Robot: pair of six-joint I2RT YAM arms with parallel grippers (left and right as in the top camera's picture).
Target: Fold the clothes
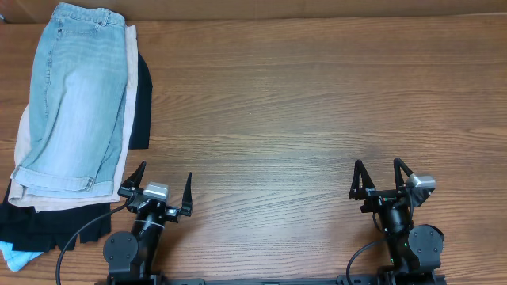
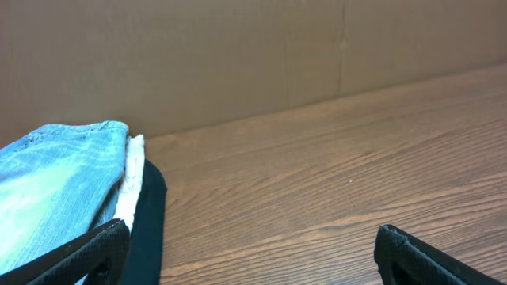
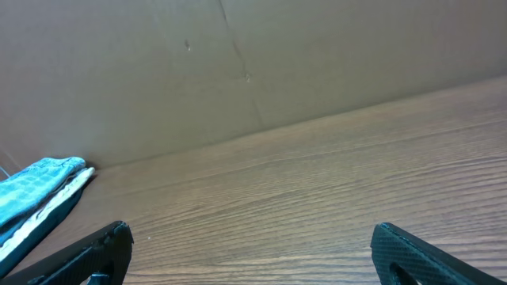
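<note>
Wood-grain table, one stack of clothes over on the left of the frame

The brown table (image 1: 317,103) has its grain running left to right, and the only loose stuff on it is the clothes pile (image 1: 79,119) at upper left. Black garments (image 1: 142,103) are at the bottom, right on the wood, spilling out toward lower left. Cream-beige shorts (image 1: 131,71) lie on those, and faded denim shorts (image 1: 75,95) sit on top, cuffed hem toward the bottom. A bit of light-blue cloth (image 1: 14,255) pokes out at the lower-left corner.

No readable text, labels, brands or numbers anywhere.
</note>
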